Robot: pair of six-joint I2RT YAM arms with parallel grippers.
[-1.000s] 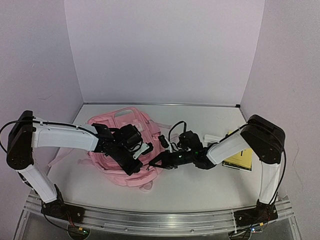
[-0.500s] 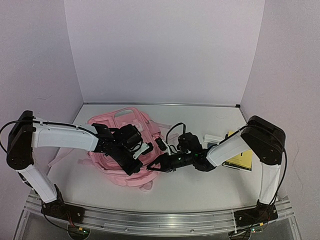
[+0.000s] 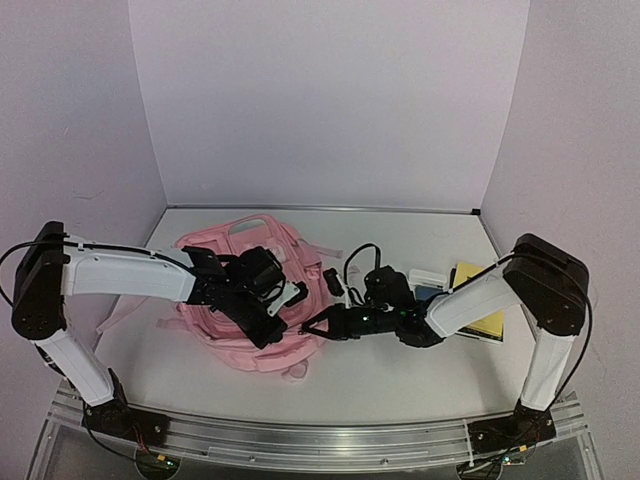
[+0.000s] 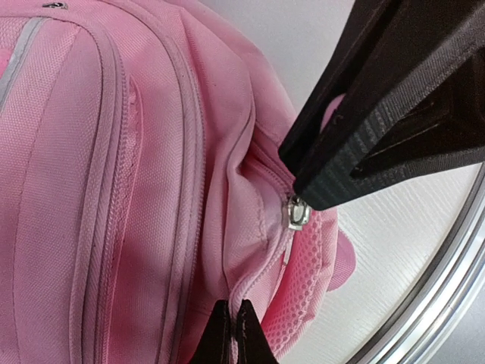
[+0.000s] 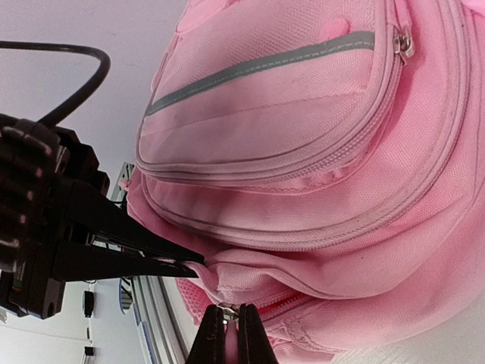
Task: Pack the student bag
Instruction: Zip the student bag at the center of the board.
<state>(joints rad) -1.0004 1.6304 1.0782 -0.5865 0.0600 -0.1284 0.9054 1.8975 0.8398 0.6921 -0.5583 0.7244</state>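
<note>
The bag lies flat on the worktop under both hands, front pockets up, its near corner between them; the left hand is nipped tight on a fold of pink cloth beside the zip track, steadying it; the right hand meets it from the opposite side, its fingers closed on the metal zip pull just beyond the left hand's tips; the two hands sit almost tip to tip.

Packing looks barely begun; the zip seems closed, or at most a little parted, at the pull, and I cannot tell how far it runs; nothing shows inside the bag; a yellow pad and a small white block lie out on the worktop behind the right hand, beside its forearm, apparently waiting to go in; opening the compartment, loading and closing it all appear to remain.

The worktop is white and smooth; a metal rail runs along its near edge behind both hands; plain pale walls close in the far side and both flanks.
</note>
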